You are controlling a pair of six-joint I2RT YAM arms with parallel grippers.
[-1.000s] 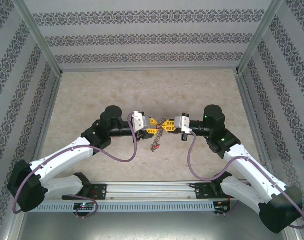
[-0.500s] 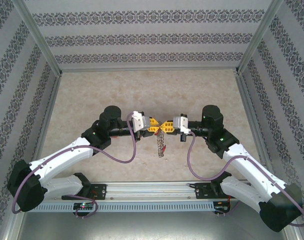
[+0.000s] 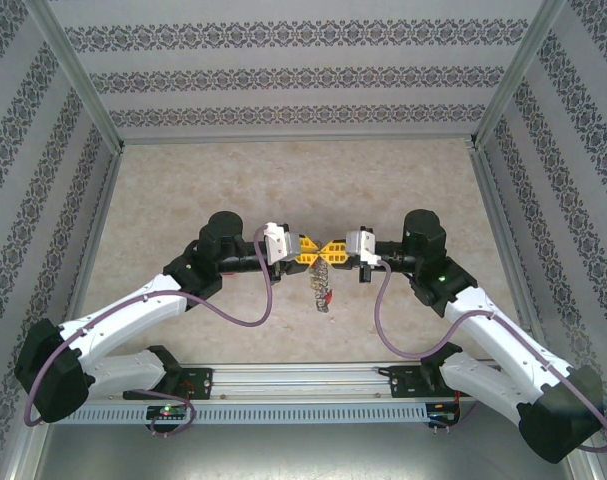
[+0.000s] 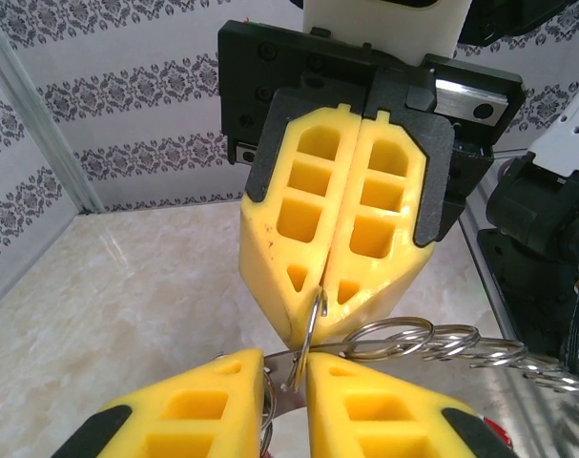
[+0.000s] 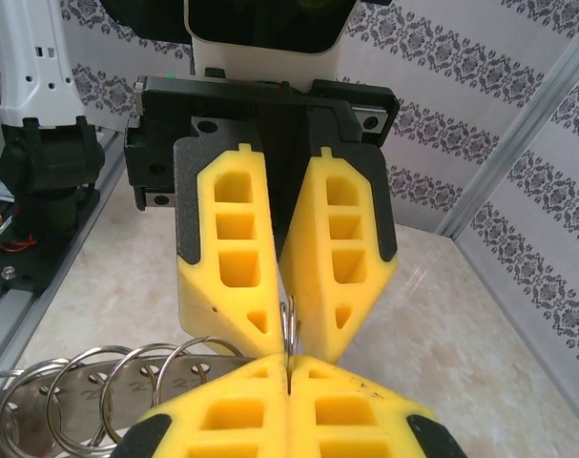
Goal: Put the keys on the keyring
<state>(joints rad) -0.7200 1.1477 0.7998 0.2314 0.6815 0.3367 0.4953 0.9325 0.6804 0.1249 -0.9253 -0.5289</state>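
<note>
My two grippers meet tip to tip above the table's middle. The left gripper [image 3: 316, 251] is closing around, and the right gripper [image 3: 330, 250] pinches, one thin loop of the keyring [image 3: 321, 283], which dangles below them. In the left wrist view my left gripper [image 4: 287, 367] stands narrowed around that edge-on loop. The right gripper [image 4: 320, 291] is shut on its upper end, and more keyring loops [image 4: 442, 343] trail right. In the right wrist view my right gripper [image 5: 289, 367] is shut on the loop, and the left gripper [image 5: 289, 324] is still open around it. The keyring's loops [image 5: 79, 367] run through holes in a flat metal strip.
Beige marble-patterned table [image 3: 183, 190] lies inside patterned walls with metal corner posts [image 3: 83, 80]. The aluminium rail [image 3: 303, 380] carrying the arm bases runs along the near edge. A red key tag [image 4: 489, 431] shows at the bottom right of the left wrist view.
The left gripper's jaws have narrowed onto the loop. The dangling keyring swung from lower left to hang straight below the fingertips. Both grippers stayed nearly in place.
</note>
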